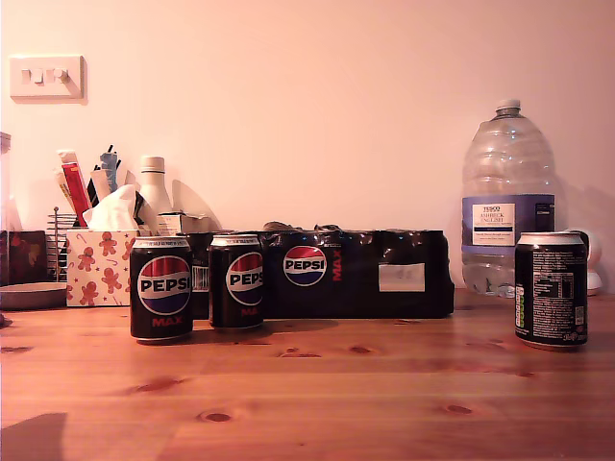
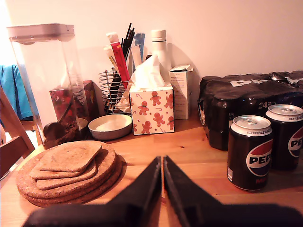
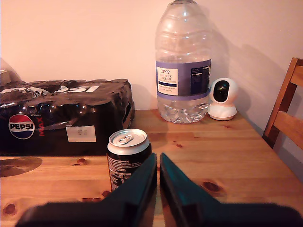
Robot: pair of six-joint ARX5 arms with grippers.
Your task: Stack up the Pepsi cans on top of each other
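From the exterior view's left, a gingerbread-print tissue box stands on the wooden table by the wall, with a wire caddy of tubes and pens and a white bottle behind it. Next come two Pepsi cans upright side by side, logos forward: the first can nearer the front, the second can just beside it and slightly further back. Directly behind them lies the black shrink-wrapped multipack, close against the second can. Further toward the exterior view's right a large water bottle stands by the wall, and in front of it, well apart from the pair, the third can stands upright with its white text facing forward. My first gripper, jaws together with only a thin slit, points between a stack of cork mats and the two cans, above bare table. My second gripper, jaws likewise nearly closed and empty, hangs just beside the third can, with a small white camera near the bottle beyond.
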